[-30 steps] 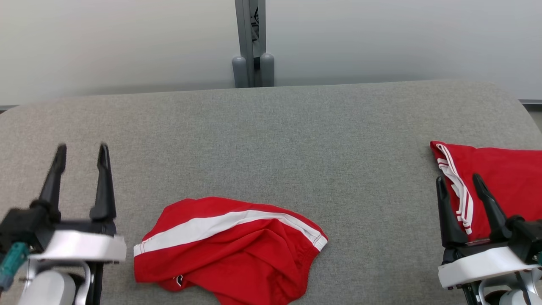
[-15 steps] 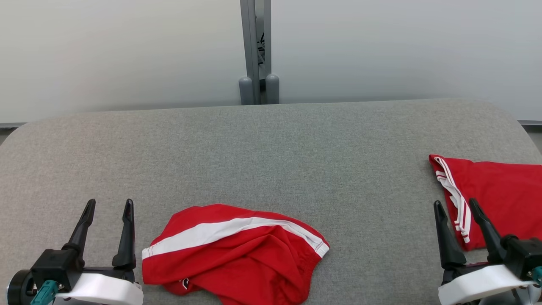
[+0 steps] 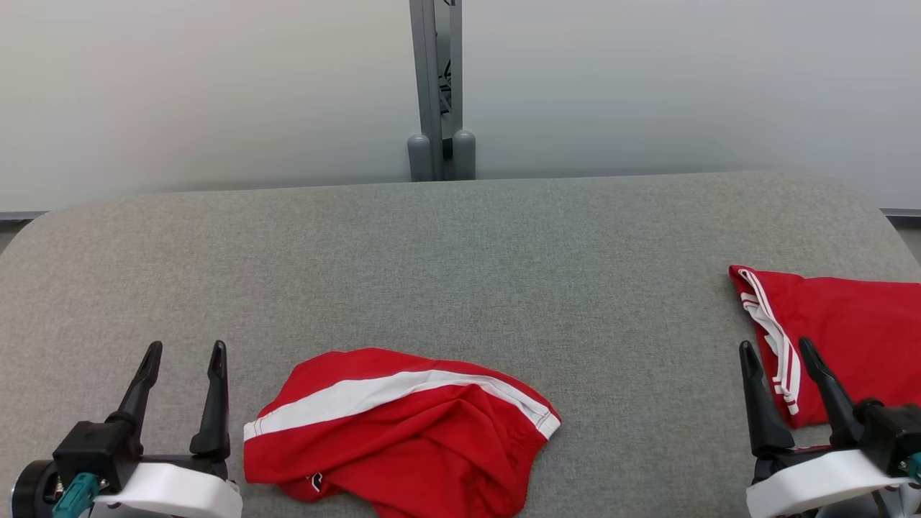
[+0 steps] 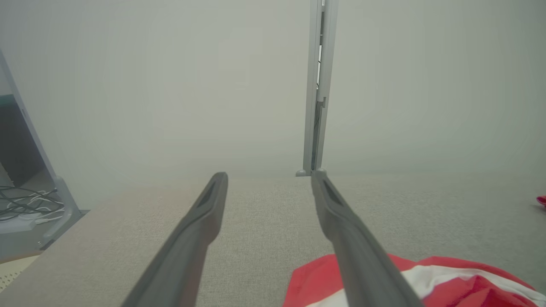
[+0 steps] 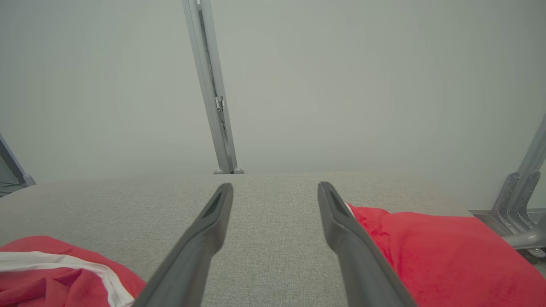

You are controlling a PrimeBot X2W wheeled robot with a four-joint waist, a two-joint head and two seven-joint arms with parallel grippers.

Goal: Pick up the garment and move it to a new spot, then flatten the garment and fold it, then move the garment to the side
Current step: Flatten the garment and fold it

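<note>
A crumpled red garment (image 3: 403,439) with a white stripe lies near the front edge of the grey table (image 3: 460,273), between my two grippers. Its corner shows at the lower right of the left wrist view (image 4: 448,285) and at the lower left of the right wrist view (image 5: 55,277). My left gripper (image 3: 185,350) stands open just left of it, fingers pointing away, nothing between them (image 4: 268,175). My right gripper (image 3: 778,347) is open at the lower right, holding nothing (image 5: 275,185).
A second red garment (image 3: 842,338) with white stripes lies folded at the table's right edge, just beyond my right gripper, and also shows in the right wrist view (image 5: 431,256). A grey post (image 3: 435,86) stands behind the table against pale wall panels.
The head camera has tilted up, so the whole scene sits lower in the picture. My left gripper has dropped back toward the front edge. The garments have not moved.
</note>
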